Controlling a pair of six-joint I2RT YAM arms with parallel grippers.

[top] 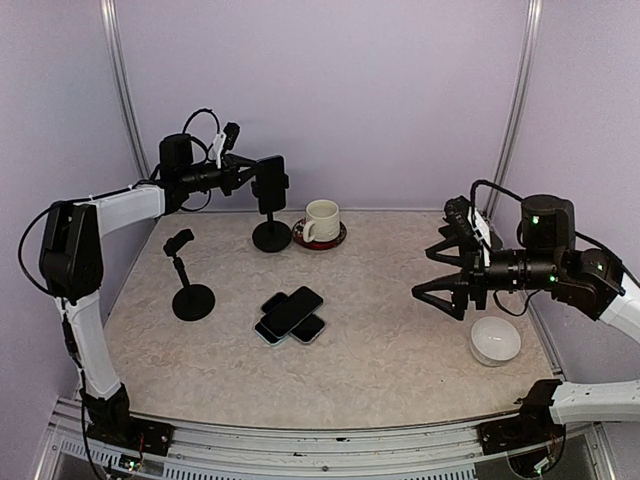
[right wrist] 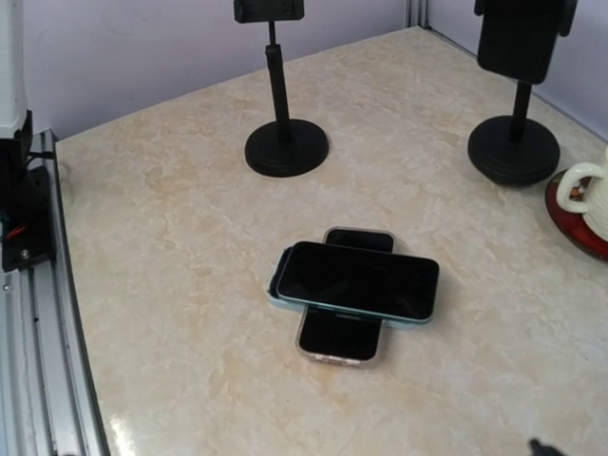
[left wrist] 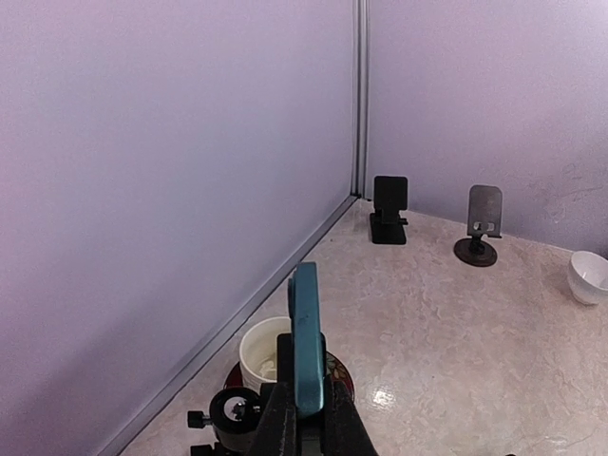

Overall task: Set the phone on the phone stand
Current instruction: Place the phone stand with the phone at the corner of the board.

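Left pincer was pinching the teal phone edge-on, right at the top of the far phone stand by the mug. Right pincer hung spread wide over the desk.

high overview, low right wrist: shared phones

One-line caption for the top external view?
Left pincer holds a phone at the rear phone stand; right pincer hovers open near a white bowl.

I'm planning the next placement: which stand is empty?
The near-left stand; its cradle is bare, while the rear stand beside the mug carries a phone.
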